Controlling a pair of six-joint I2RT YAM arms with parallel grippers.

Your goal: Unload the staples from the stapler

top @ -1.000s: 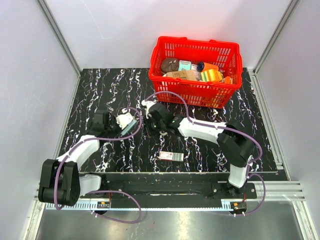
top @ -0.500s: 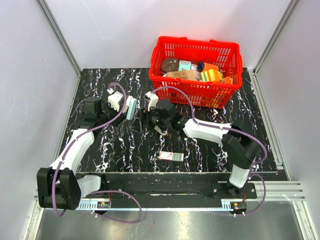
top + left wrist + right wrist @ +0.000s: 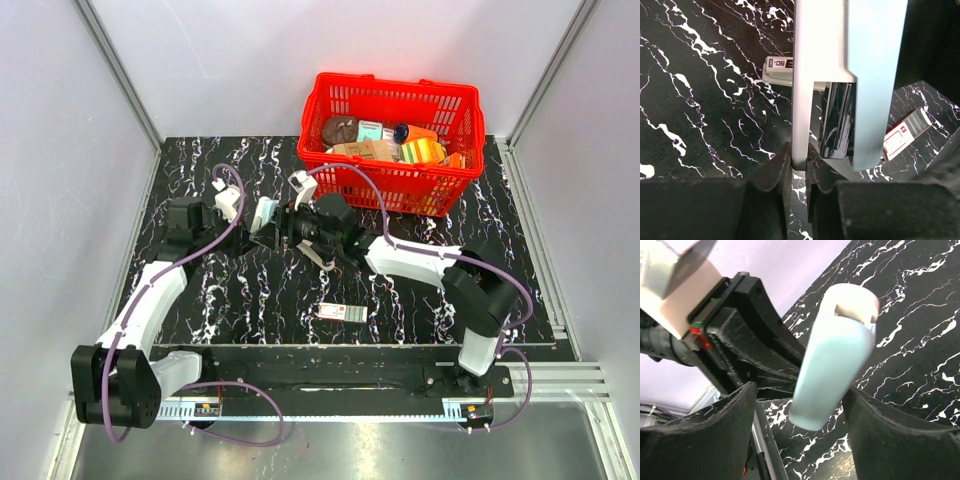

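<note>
The stapler [image 3: 265, 213] is light blue on top with a white base, and it hangs above the table. My left gripper [image 3: 799, 160] is shut on the thin white base [image 3: 817, 60]. The blue top [image 3: 875, 75] is hinged away from the base, with the chrome magazine [image 3: 837, 120] showing between them. I cannot make out any staples in it. My right gripper [image 3: 800, 390] is open, and its fingers [image 3: 715, 435] stand on either side of the stapler's blue end [image 3: 835, 355] with gaps on both sides. From above, the two grippers [image 3: 283, 228] meet at the stapler.
A small red and white staple box [image 3: 345, 312] lies on the black marbled table [image 3: 200, 300] in front of the arms. A second stapler, a whitish one, lies below the held one. A red basket [image 3: 460, 170] of groceries stands at the back right.
My left gripper has carried the stapler up and towards the back. My right gripper was shut; it has opened and moved its fingers around the stapler's blue end.
</note>
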